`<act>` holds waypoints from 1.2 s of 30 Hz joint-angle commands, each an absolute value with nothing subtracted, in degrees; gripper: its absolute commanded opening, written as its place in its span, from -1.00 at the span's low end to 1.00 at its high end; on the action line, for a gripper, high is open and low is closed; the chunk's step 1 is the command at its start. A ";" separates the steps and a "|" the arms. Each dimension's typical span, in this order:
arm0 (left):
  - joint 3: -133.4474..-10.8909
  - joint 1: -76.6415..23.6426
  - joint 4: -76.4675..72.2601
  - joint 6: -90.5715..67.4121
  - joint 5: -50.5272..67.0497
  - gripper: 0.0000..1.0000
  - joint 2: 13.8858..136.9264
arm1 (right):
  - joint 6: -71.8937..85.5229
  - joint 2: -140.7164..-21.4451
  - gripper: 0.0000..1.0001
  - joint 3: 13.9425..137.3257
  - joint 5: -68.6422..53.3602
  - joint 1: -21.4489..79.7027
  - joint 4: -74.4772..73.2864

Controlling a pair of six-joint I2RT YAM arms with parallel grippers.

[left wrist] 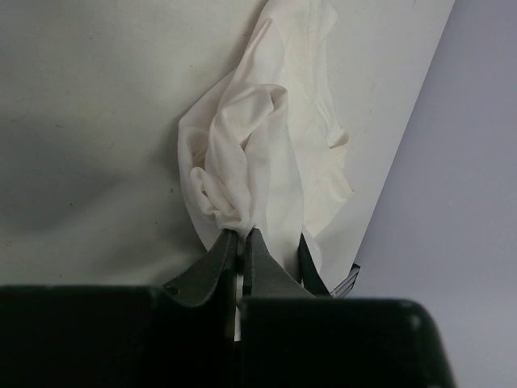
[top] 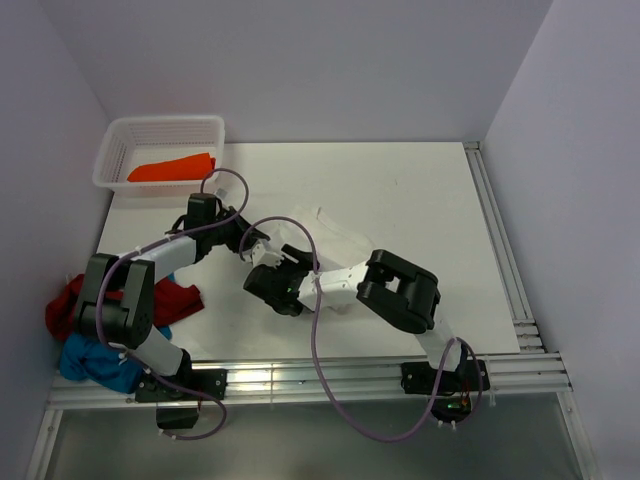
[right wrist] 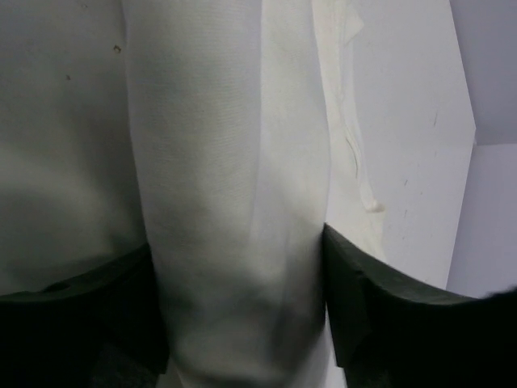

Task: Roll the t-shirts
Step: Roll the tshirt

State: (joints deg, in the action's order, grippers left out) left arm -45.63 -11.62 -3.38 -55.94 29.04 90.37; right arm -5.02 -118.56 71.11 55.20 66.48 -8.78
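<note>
Dark red crumpled cloth t-shirt (top: 66, 303) and blue crumpled cloth t-shirt (top: 88, 362) are lying heaped at the left edge of the white table (top: 420, 200). Orange cloth t-shirt (top: 172, 168) is sitting in the white perforated plastic basket (top: 118, 140). Left gripper (left wrist: 241, 236) is pinching a bunched edge of the white cloth t-shirt (left wrist: 266, 145) mid-table, jaws together on it. Right gripper (right wrist: 240, 267) is straddling a thick fold, fingers apart and touching both sides; can't tell if it is clamping.
</note>
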 commanded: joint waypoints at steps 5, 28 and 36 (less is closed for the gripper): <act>-47.90 -10.99 -3.60 -53.97 31.90 -0.99 91.84 | -3.87 -119.71 -0.30 70.75 57.66 66.01 -8.88; -52.73 -4.57 11.69 -45.88 25.93 0.32 79.99 | 5.27 -107.67 -1.00 71.89 -0.50 51.61 -18.72; -48.08 -6.32 6.86 -45.79 26.11 0.33 77.25 | 9.66 -111.53 -1.00 73.83 -35.91 36.84 -19.69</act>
State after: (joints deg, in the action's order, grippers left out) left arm -49.50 -4.95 9.32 -47.35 26.76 78.48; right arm 6.85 -109.75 71.55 -18.31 39.83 -17.96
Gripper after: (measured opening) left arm 0.662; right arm 0.182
